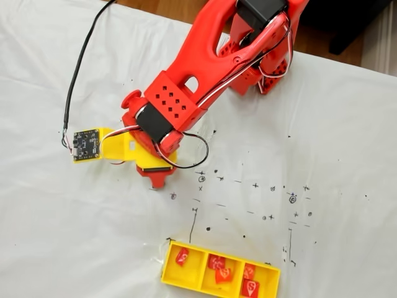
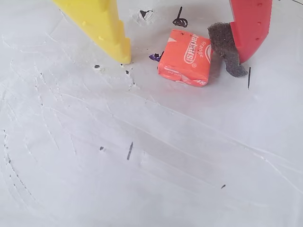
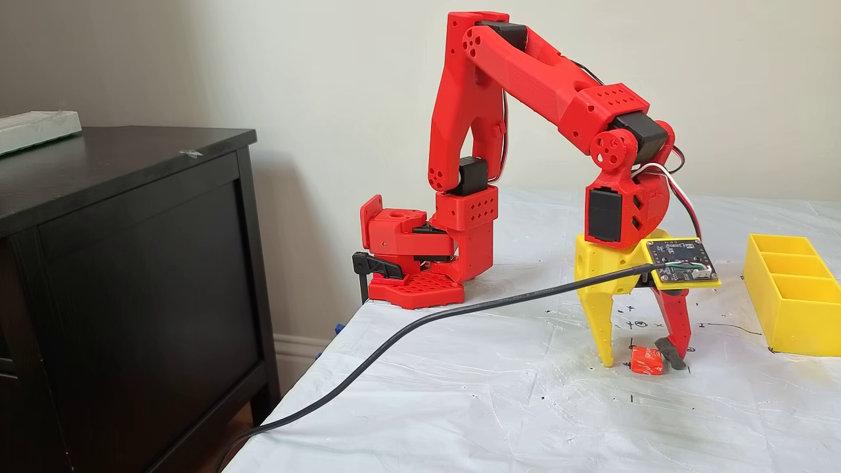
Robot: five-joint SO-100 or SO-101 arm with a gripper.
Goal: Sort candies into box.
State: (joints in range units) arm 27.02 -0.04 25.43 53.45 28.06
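- A white sheet (image 3: 499, 407) marked with small black pen marks is spread over the table, beside a dark cabinet (image 3: 125, 289).
- The gripper (image 3: 647, 360) is lowered to the sheet, its yellow finger (image 2: 102, 28) and red finger (image 2: 248, 28) spread apart.
- One candy (image 2: 185, 57) is seen between them, touched by the grey foam pad (image 2: 226, 47) on the red finger and clear of the yellow one.
- The box (image 1: 218, 270) is placed well apart, near the sheet's edge; five candies (image 1: 218, 262) are counted inside its compartments.
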